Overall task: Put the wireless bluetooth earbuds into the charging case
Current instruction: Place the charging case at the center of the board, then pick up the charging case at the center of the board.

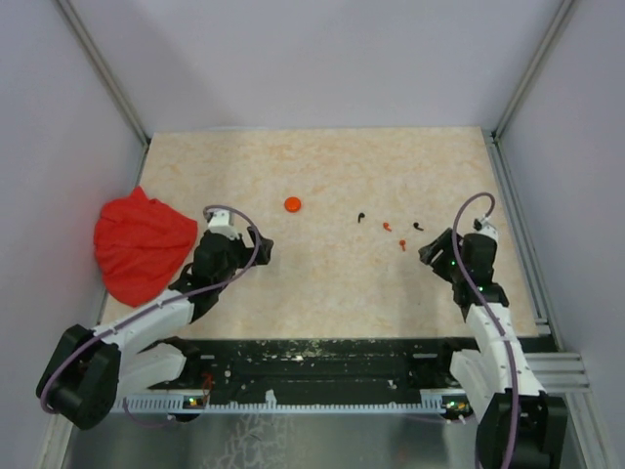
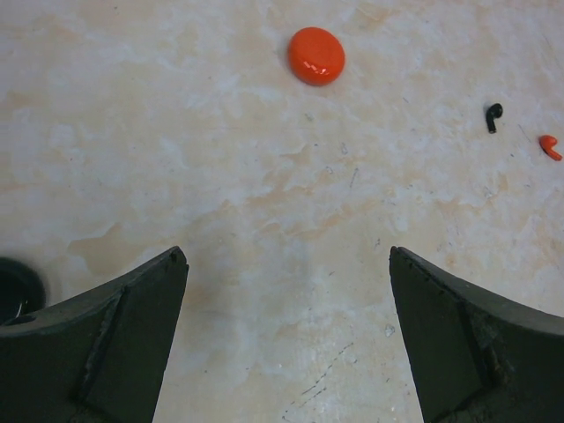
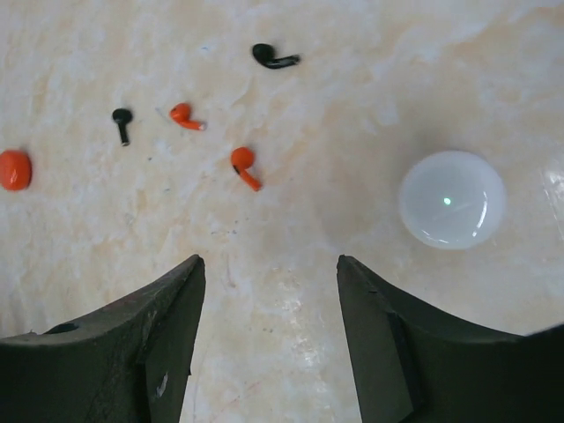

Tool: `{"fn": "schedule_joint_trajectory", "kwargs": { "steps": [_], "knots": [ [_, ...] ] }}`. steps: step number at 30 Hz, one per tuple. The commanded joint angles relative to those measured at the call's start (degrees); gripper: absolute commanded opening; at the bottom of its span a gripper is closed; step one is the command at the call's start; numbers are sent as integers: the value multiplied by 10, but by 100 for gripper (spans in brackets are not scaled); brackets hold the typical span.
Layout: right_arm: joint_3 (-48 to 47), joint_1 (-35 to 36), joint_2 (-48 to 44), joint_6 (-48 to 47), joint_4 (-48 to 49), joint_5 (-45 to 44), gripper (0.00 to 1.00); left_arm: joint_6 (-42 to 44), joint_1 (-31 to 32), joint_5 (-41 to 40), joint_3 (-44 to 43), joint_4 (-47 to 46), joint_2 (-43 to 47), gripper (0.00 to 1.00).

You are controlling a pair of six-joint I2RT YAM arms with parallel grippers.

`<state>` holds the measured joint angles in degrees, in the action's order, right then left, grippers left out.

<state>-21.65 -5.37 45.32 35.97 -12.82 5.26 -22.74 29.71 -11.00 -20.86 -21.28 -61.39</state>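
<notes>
Four tiny earbuds lie on the table right of centre: a black one [image 1: 361, 217], an orange one [image 1: 388, 227], a black one [image 1: 418, 228] and an orange one [image 1: 402, 244]. The right wrist view shows them as black [image 3: 275, 58], black [image 3: 122, 119], orange [image 3: 185, 115] and orange [image 3: 244, 165]. A round orange disc [image 1: 293, 203] lies left of them. My right gripper [image 1: 430, 252] is open and empty just right of the earbuds [image 3: 270, 264]. My left gripper [image 1: 262, 249] is open and empty, below-left of the orange disc [image 2: 287, 264].
A round white disc [image 3: 451, 199] lies on the table right of my right gripper's fingers. Part of a black disc [image 2: 13, 286] shows at the left edge of the left wrist view. A red cloth [image 1: 142, 244] lies at the table's left edge.
</notes>
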Motion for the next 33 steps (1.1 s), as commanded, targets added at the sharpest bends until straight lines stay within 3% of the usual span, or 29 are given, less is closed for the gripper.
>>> {"fn": "schedule_joint_trajectory", "kwargs": {
  "steps": [1, 9, 16, 25, 33],
  "knots": [
    [-49, 32, -10, -86, 54, 33, 62, -69, -19, -39, -16, 98, 7, 100],
    [-18, 160, -3, -105, 152, 48, 62, -91, -116, -17, -59, 195, -7, 97],
    [-9, 227, -38, -130, 140, -9, 62, -61, -175, -22, -132, 274, -77, 94],
    [6, 269, -77, -134, 150, -44, 62, -27, -198, -51, -172, 361, -124, 95],
    [7, 278, -89, -135, 145, -53, 62, -16, -219, -20, -197, 353, -198, 83]
  ]
}}
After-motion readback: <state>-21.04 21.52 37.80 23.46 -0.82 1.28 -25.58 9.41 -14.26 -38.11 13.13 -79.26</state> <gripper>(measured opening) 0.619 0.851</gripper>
